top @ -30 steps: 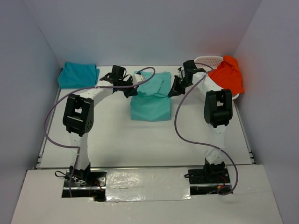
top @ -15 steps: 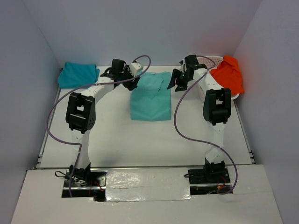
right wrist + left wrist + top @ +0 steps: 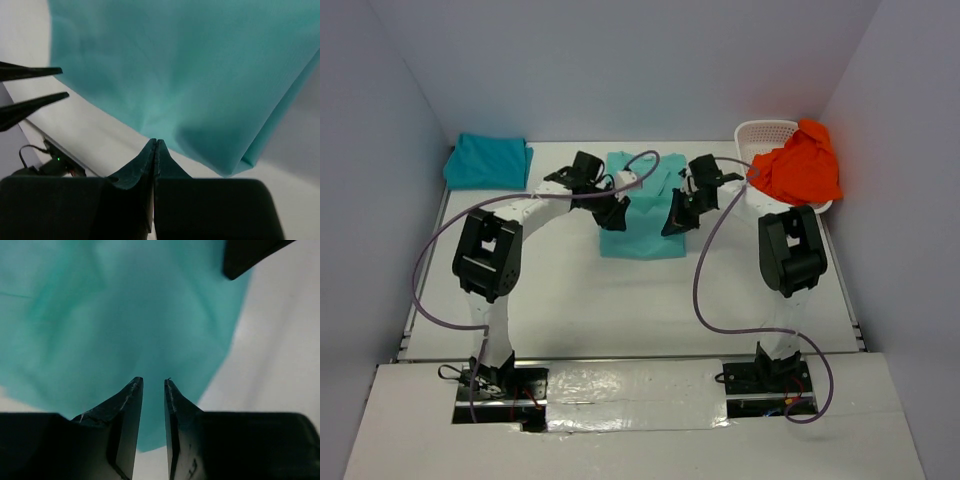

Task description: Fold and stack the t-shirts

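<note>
While the folded mint-aqua t-shirt (image 3: 640, 238) lay mid-counter (image 3: 620, 300), we saw the left hand (image 3: 153, 382) over its left edge, slightly spread and pinching nothing, and the right hand (image 3: 154, 142) at its right edge, pressed together and empty. The teal blue t-shirt (image 3: 488, 160) lay far left; the orange t-shirt (image 3: 802, 172) draped over the white basket (image 3: 765, 130) far right

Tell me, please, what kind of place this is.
Probably a robot test cell for folding laundry: plain walls enclose a white table, a left arm and right arm are bolted at its near edge, and a mint shirt lies on it.
</note>
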You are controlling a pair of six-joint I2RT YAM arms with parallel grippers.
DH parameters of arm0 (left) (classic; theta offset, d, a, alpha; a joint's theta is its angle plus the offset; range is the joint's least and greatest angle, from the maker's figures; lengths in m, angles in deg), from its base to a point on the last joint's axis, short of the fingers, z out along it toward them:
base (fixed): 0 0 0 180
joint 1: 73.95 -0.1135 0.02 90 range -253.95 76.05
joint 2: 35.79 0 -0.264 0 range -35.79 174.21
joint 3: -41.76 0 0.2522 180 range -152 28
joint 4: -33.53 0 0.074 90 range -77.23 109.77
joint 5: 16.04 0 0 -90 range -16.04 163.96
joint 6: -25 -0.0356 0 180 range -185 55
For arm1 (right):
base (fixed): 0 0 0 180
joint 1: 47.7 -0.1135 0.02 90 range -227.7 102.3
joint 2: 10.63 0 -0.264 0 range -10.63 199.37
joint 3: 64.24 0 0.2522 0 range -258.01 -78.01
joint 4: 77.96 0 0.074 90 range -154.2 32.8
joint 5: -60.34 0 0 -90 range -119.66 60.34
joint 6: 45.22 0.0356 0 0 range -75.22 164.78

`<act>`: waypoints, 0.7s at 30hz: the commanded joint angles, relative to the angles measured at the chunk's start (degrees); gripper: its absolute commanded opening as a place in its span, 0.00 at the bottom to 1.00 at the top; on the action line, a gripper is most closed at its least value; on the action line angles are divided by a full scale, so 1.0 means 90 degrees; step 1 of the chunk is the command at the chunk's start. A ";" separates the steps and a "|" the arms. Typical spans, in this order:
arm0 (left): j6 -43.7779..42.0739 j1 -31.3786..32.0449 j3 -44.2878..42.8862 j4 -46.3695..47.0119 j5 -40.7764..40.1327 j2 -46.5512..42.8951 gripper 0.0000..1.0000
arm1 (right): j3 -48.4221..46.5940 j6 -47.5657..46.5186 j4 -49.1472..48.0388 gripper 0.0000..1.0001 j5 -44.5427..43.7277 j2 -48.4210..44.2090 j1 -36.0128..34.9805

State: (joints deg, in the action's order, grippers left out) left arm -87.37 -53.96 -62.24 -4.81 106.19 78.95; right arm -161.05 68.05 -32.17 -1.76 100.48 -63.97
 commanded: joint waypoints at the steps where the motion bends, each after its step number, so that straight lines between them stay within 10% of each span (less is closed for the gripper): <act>1: 0.0278 0.0171 0.0572 0.0170 0.0619 -0.0308 0.36 | 0.0437 0.0529 -0.0414 0.00 0.0249 -0.0198 -0.0057; 21: -0.0453 0.0240 0.0740 -0.0042 -0.0408 -0.0063 0.44 | 0.0947 0.0247 -0.0239 0.01 -0.0717 0.0048 0.0333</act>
State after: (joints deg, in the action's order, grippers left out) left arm -88.36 -51.92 -51.72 -3.35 102.06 79.45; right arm -149.86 72.13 -34.46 -5.27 102.09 -61.28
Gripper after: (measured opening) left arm 0.429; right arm 0.010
